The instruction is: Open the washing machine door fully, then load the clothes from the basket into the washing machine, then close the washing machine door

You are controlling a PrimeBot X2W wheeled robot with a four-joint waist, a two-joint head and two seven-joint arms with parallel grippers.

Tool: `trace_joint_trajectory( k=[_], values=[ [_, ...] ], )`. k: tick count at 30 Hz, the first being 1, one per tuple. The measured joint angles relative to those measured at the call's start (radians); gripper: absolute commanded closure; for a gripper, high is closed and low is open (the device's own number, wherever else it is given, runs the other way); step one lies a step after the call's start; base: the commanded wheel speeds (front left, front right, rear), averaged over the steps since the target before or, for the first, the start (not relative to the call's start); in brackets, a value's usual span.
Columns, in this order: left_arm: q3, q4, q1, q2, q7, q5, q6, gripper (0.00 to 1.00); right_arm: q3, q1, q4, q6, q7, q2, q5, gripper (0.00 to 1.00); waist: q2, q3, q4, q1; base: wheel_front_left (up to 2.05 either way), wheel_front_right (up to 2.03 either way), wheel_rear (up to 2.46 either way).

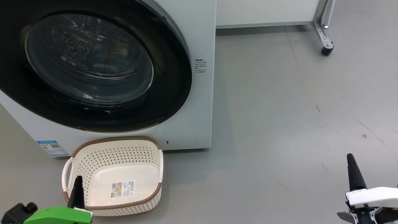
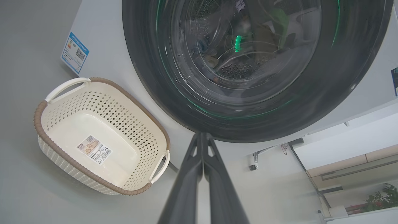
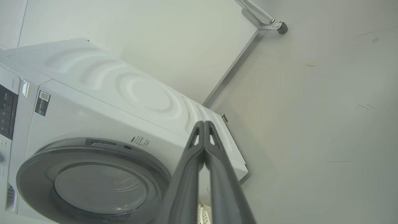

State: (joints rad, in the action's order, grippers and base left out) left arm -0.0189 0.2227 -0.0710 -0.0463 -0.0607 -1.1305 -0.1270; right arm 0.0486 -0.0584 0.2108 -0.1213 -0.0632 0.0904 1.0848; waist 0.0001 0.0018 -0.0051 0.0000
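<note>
Nearest, lower left: left gripper [image 1: 78,179], fingers pressed together, gripping nothing, tip seen against the near corner of the basket [image 1: 102,155]. Lower right: right gripper [image 1: 350,157], fingers likewise pressed together, gripping nothing, over grey floor [image 1: 279,124]. Basket on that floor, sticker [image 1: 123,189] on its bottom, far rim just beside the washer [image 1: 202,109]. Round black-rimmed door [image 1: 174,93] shut flush. Dim shapes behind the glass [image 1: 90,62], too dark to tell. Farthest: wheeled metal leg [image 1: 325,40].
</note>
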Motion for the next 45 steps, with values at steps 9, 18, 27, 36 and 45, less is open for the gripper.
trace_joint_trajectory(
  k=[9,18,27,36,45],
  values=[
    [-0.002,0.013,0.026,-0.003,0.026,-0.116,0.000,1.00,0.007,0.028,0.015,0.000,0.028,-0.004,0.125,1.00,0.0000,0.000,0.001,0.0000,0.00,0.00,0.00],
    [-0.003,0.024,0.054,-0.006,0.059,-0.233,0.000,1.00,0.013,0.051,0.028,0.000,0.058,-0.008,0.249,1.00,0.0000,0.000,0.002,0.0000,0.00,0.00,0.00],
    [-0.005,0.030,0.080,-0.009,0.086,-0.347,0.000,1.00,0.019,0.075,0.040,0.000,0.087,-0.012,0.373,1.00,0.0000,0.001,0.003,0.0001,0.00,0.00,0.00],
    [-0.006,0.041,0.104,-0.012,0.113,-0.454,0.000,1.00,0.028,0.099,0.055,0.000,0.112,-0.014,0.497,1.00,0.0000,0.001,0.005,0.0001,0.00,0.00,0.00],
    [-0.007,0.051,0.120,-0.014,0.123,-0.524,0.000,1.00,0.032,0.113,0.062,0.000,0.129,-0.016,0.561,1.00,0.0000,0.001,0.005,0.0000,0.00,0.00,0.00]
  ],
)
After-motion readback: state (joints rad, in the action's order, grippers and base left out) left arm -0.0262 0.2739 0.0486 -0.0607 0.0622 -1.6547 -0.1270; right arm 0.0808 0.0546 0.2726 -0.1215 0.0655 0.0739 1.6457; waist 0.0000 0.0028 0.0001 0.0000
